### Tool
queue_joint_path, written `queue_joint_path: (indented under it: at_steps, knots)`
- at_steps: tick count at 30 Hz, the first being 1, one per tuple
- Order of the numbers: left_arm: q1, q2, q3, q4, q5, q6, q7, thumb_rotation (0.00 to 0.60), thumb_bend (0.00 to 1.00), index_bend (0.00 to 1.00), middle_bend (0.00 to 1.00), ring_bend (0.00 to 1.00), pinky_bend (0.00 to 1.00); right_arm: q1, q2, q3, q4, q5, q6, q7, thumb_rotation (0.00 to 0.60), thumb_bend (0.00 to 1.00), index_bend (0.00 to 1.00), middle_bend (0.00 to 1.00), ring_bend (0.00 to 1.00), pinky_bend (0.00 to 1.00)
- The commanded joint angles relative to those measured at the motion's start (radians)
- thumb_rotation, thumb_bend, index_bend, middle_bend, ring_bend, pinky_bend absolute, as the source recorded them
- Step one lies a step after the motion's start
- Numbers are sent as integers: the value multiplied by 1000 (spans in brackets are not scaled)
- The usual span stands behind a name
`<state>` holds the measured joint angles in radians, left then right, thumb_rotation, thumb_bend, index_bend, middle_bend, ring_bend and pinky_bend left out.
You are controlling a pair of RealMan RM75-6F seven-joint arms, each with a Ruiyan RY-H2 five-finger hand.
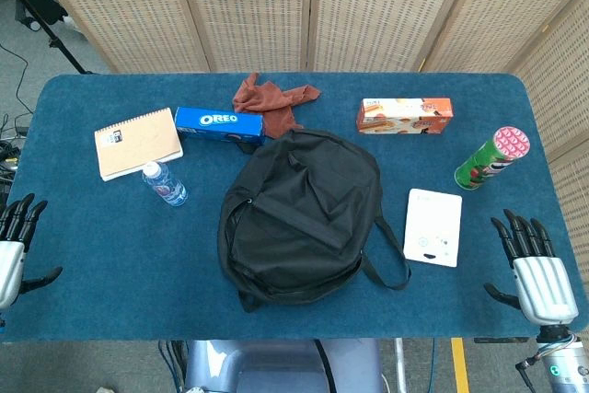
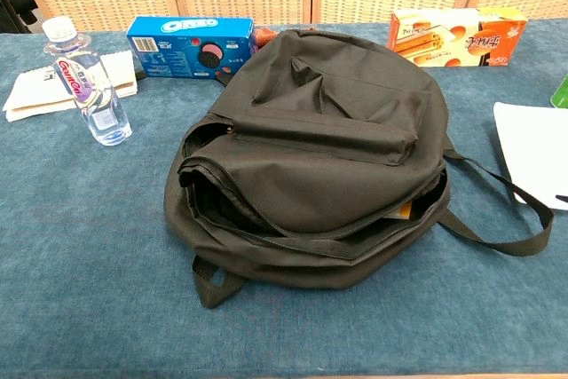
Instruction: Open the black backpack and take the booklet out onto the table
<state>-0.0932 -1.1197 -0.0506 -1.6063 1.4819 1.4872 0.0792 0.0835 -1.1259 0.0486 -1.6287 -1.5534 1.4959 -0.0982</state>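
Note:
The black backpack [image 1: 299, 213] lies flat in the middle of the blue table [image 1: 110, 264]. In the chest view the backpack [image 2: 328, 130] has its main zipper partly open along the front edge, and a small orange corner [image 2: 405, 212] shows inside the opening at the right. My left hand [image 1: 14, 246] hovers over the table's near left edge, fingers spread and holding nothing. My right hand [image 1: 534, 269] hovers over the near right edge, fingers spread, empty. Both hands are well apart from the backpack. Neither hand shows in the chest view.
A spiral notebook [image 1: 138, 143], water bottle [image 1: 164, 182] and Oreo box [image 1: 219, 123] lie at the left back. A brown cloth [image 1: 271, 98], an orange biscuit box [image 1: 405, 116], a green chips can [image 1: 492, 157] and a white pad [image 1: 433, 226] sit behind and right of the backpack.

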Motion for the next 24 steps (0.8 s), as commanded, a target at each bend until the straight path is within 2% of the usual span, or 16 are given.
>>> queue_joint_path:
  at_steps: [1, 9, 13, 19, 24]
  knots:
    - [-3, -2, 1, 5, -6, -10, 1, 600, 0, 74, 0, 0, 0, -1, 1, 2, 2, 3, 1, 0, 600, 0, 0, 0, 0, 0]
    - [4, 5, 1, -2, -2, 3, -12, 600, 0, 74, 0, 0, 0, 1, 5, -13, -13, -17, -8, 9, 600, 0, 0, 0, 0, 0]
    - [3, 9, -2, -7, -3, 5, -20, 600, 0, 74, 0, 0, 0, 13, 17, -42, -53, -77, -24, 76, 600, 0, 0, 0, 0, 0]
    - [-4, 3, -10, 0, -23, -11, -13, 600, 0, 74, 0, 0, 0, 113, 47, -95, -112, -226, -146, 179, 600, 0, 0, 0, 0, 0]
    - [-7, -6, -15, 4, -40, -19, 3, 600, 0, 74, 0, 0, 0, 235, 45, -95, -178, -298, -288, 217, 600, 0, 0, 0, 0, 0]
